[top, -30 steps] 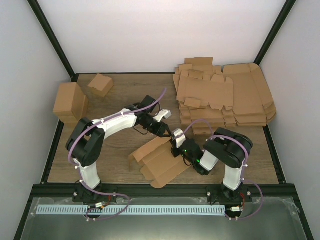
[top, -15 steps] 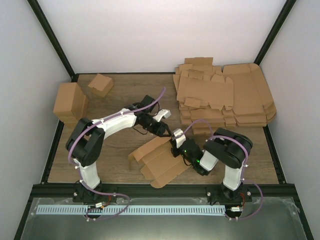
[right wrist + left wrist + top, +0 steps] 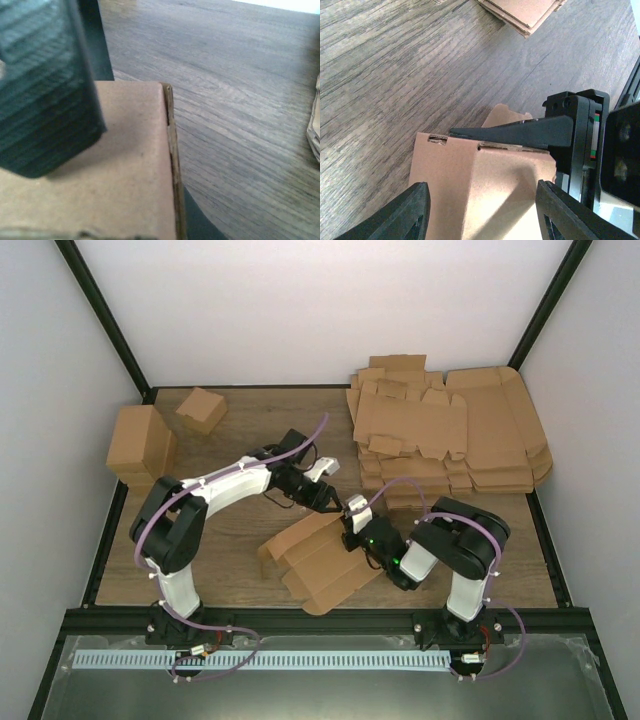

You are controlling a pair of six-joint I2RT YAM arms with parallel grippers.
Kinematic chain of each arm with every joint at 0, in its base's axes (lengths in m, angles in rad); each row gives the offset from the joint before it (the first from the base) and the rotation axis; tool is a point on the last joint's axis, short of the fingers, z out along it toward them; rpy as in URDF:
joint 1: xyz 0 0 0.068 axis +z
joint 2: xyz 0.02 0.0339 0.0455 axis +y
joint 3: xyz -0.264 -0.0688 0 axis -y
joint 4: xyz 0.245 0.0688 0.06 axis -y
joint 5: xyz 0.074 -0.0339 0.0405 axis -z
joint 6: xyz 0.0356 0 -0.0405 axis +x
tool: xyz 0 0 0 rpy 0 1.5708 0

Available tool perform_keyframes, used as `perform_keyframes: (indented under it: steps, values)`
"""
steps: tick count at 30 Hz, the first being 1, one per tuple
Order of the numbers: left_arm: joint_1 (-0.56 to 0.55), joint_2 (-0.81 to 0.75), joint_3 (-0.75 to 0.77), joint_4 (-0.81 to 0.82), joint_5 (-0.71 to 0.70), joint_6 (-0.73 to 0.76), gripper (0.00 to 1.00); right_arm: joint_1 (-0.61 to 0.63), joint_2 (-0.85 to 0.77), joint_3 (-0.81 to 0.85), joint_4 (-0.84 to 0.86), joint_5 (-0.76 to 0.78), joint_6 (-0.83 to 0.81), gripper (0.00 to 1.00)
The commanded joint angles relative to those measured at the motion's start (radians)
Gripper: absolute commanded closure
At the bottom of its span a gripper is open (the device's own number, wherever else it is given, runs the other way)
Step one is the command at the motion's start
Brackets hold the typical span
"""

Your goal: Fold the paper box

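The paper box [image 3: 320,560] is a brown die-cut sheet, partly folded, lying in the middle of the table with one panel raised. My right gripper [image 3: 352,527] is shut on the edge of that raised panel. In the right wrist view the panel [image 3: 125,165] lies between the fingers [image 3: 45,100]. My left gripper [image 3: 330,498] is open just above the same panel. In the left wrist view its fingers [image 3: 407,215] stand wide apart on either side of the cardboard [image 3: 485,200] without touching it. The right gripper's black finger [image 3: 520,132] lies along the panel's far edge.
A stack of flat cardboard sheets [image 3: 450,435] fills the back right, and its corner shows in the left wrist view [image 3: 520,12]. A larger brown box [image 3: 140,445] and a small cube-like box [image 3: 200,408] stand at the back left.
The left gripper has shifted very slightly back and to the left. The right gripper and the box have not visibly moved.
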Motion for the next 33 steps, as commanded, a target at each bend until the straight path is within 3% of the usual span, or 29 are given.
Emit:
perform_keyframes:
  steps: [1, 5, 8, 15, 20, 24, 25, 29, 33]
  values:
    - [0.007, -0.041, 0.000, 0.000, 0.003, -0.004, 0.40, 0.010, -0.023, 0.032, 0.017, 0.011, -0.002, 0.98]
    - [0.011, -0.100, 0.026, -0.014, -0.051, -0.020, 0.39, 0.010, -0.049, 0.041, -0.039, 0.023, 0.021, 0.99]
    - [0.011, -0.194, 0.088, -0.072, -0.137, -0.030, 0.25, 0.010, -0.082, 0.056, -0.117, 0.057, 0.063, 0.99]
    - [0.011, -0.447, 0.190, -0.163, -0.322, -0.065, 0.19, 0.010, -0.197, 0.139, -0.438, 0.190, 0.332, 0.99]
    - [0.011, -0.670, 0.093, -0.138, -0.417, -0.179, 0.01, 0.006, -0.347, 0.199, -0.711, 0.261, 0.549, 0.99]
    - [0.011, -0.825, 0.029, -0.123, -0.407, -0.334, 0.00, -0.032, -0.409, 0.376, -1.186, 0.313, 0.958, 0.99]
    - [0.011, -0.860, 0.015, -0.120, -0.405, -0.386, 0.00, -0.037, -0.411, 0.419, -1.247, 0.318, 0.995, 0.99]
    - [0.011, -0.988, -0.054, -0.111, -0.426, -0.540, 0.00, -0.040, -0.438, 0.513, -1.408, 0.339, 1.173, 0.99]
    - [0.011, -1.084, -0.115, -0.125, -0.481, -0.594, 0.00, -0.056, -0.478, 0.550, -1.423, 0.297, 1.244, 0.99]
